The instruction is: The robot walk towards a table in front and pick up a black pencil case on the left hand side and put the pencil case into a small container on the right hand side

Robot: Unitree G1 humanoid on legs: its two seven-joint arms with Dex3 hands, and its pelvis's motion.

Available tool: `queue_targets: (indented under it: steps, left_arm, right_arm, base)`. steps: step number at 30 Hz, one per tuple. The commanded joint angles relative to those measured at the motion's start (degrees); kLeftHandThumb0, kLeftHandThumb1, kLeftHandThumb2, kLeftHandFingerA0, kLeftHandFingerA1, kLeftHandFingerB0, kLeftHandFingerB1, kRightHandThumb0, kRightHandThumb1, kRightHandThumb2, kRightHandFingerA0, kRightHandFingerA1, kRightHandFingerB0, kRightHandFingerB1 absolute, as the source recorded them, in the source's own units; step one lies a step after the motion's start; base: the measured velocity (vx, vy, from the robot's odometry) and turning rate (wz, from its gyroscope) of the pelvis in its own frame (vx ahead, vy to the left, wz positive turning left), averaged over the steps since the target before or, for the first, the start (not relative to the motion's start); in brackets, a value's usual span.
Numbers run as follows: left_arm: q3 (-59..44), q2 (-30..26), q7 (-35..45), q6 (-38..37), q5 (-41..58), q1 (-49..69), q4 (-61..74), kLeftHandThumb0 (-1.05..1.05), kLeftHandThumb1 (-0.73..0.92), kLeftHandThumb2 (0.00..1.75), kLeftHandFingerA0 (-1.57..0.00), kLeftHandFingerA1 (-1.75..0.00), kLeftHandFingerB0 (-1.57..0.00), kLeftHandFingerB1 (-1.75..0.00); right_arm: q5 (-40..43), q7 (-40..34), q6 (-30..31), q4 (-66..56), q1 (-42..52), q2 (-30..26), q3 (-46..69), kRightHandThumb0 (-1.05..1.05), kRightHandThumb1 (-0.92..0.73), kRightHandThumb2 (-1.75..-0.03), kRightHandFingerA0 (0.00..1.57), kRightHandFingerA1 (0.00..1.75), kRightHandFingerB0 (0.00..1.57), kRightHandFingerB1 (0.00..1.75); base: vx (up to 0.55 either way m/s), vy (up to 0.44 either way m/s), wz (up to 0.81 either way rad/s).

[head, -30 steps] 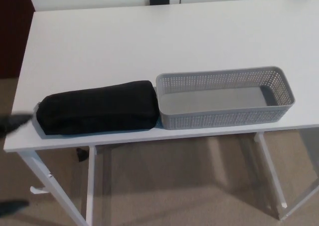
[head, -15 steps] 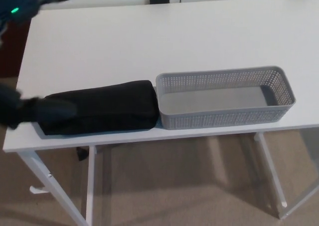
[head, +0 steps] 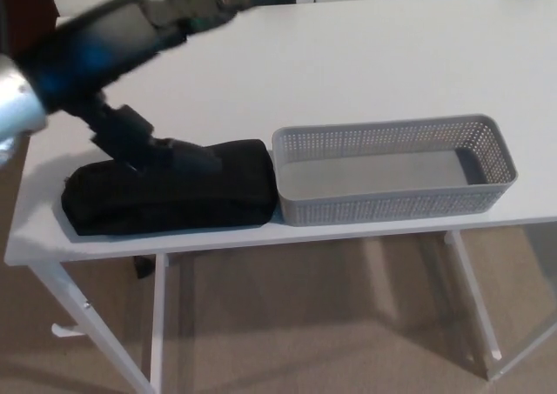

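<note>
Blur smears the left hand (head: 144,140), raised above the black pencil case (head: 187,198). It is open and has not closed on the case. The case lies flat along the table's (head: 348,63) near edge, its right end touching the empty grey container (head: 392,205). One case, one container, one hand showing.

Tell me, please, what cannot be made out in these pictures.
Head view:
- Left robot hand: motion-blurred, black against the black pencil case; lower finger's outline unclear.
- Right robot hand: outside the frame.
- Container: its near wall hides the floor's front strip.
- Table: right end cut off by the picture edge.
</note>
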State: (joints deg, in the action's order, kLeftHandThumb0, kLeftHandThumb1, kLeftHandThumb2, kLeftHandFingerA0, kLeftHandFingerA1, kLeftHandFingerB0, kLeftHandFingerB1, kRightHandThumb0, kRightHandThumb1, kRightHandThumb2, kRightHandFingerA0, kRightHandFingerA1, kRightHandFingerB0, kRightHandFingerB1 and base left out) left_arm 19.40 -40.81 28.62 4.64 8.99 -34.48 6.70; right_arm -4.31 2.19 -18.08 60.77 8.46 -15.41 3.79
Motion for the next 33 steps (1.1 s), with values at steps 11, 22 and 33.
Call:
queue_targets:
  steps: [11, 22, 33]
  left_arm:
    - [15.9, 3.9, 2.9, 23.1, -18.8, -6.1, -14.1, -0.67, 0.41, 0.77, 0.0, 0.0, 0.0, 0.0]
    - [18.1, 6.0, -0.5, 23.2, -27.7, -5.2, -14.5, -0.35, 0.23, 0.56, 0.0, 0.0, 0.0, 0.0]
    - [18.3, 9.7, -0.6, 24.5, -34.0, -5.3, -15.5, -0.49, 0.34, 0.65, 0.0, 0.0, 0.0, 0.0]
  right_arm:
    - [0.6, -1.4, 1.6, -0.5, 0.7, -1.1, 1.7, -0.33, -0.6, -0.58, 0.52, 0.43, 0.5, 0.39]
    - [0.0, -2.0, 2.1, -0.8, 0.8, -0.5, 1.4, -0.32, -0.6, -0.58, 0.53, 0.43, 0.51, 0.39]
    - [0.1, -1.2, 1.9, -0.7, 0.9, -0.4, 1.2, -0.34, -0.6, -0.58, 0.54, 0.44, 0.53, 0.4]
  base:
    - [0.0, 0.0, 0.0]
    - [0.0, 0.0, 0.0]
    - [0.0, 0.0, 0.0]
